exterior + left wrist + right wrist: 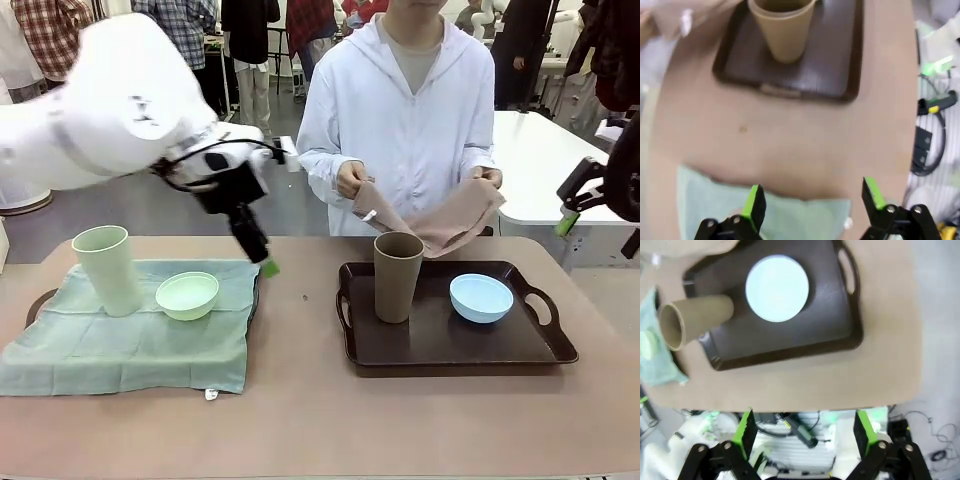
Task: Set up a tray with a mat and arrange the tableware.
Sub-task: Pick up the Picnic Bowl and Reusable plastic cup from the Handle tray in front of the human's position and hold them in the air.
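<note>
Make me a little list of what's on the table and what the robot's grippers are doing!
green mat: spread over the left tray
on the mat: pale green tumbler, mint green bowl
brown tray: no mat; holds brown tumbler and light blue bowl
person: holding a brown cloth behind that tray
left gripper: open, above the mat's edge
right gripper: open, holding nothing

The tan table (300, 420) bears a dark tray (440, 345) and a green mat (120, 350), seemingly over a second tray (38, 303).
</note>
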`<state>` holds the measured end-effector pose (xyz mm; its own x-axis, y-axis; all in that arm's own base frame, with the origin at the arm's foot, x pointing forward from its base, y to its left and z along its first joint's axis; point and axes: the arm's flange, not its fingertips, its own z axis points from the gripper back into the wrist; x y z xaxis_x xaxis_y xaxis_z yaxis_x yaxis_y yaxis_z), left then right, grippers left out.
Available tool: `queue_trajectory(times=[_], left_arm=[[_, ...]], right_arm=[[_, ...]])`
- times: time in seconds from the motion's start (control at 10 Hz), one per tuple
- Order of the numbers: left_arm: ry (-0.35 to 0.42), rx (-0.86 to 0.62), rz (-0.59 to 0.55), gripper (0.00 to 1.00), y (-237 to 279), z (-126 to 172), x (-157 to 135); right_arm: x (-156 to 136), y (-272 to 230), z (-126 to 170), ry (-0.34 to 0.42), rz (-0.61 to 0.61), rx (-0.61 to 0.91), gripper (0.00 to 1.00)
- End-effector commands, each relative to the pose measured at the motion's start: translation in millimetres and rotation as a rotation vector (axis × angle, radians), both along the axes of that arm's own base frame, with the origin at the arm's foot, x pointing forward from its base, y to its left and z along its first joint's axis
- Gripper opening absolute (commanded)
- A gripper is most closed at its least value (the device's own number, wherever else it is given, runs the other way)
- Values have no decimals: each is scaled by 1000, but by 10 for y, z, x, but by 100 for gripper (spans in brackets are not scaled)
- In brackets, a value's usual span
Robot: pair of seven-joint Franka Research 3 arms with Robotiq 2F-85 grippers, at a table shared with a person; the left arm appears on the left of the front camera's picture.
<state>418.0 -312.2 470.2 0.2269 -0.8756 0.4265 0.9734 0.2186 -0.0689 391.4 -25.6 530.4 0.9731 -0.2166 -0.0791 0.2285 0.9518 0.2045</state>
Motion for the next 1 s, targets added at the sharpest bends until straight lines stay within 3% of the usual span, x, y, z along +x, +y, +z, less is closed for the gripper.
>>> queue_trajectory(times=[0.0, 0.2, 0.4, 0.6, 0.7, 0.9], left_arm=[[68, -130, -85, 100, -312, -226, 156], [120, -255, -152, 100, -513, -477, 32], [85, -340, -237, 100, -577, -637, 8], [-1, -319, -223, 100, -489, -514, -65], [81, -309, -223, 100, -691, -596, 12], [81, -309, -223, 100, -691, -596, 12]], right_arm=[[211, 48, -173, 24, -10, -88, 100], [370, 167, -381, 29, 21, -117, 100], [459, 304, -591, 10, 100, -141, 100], [416, 387, -625, -19, 64, -92, 100], [463, 326, -597, 25, 93, -108, 100], [463, 326, -597, 25, 93, -108, 100]])
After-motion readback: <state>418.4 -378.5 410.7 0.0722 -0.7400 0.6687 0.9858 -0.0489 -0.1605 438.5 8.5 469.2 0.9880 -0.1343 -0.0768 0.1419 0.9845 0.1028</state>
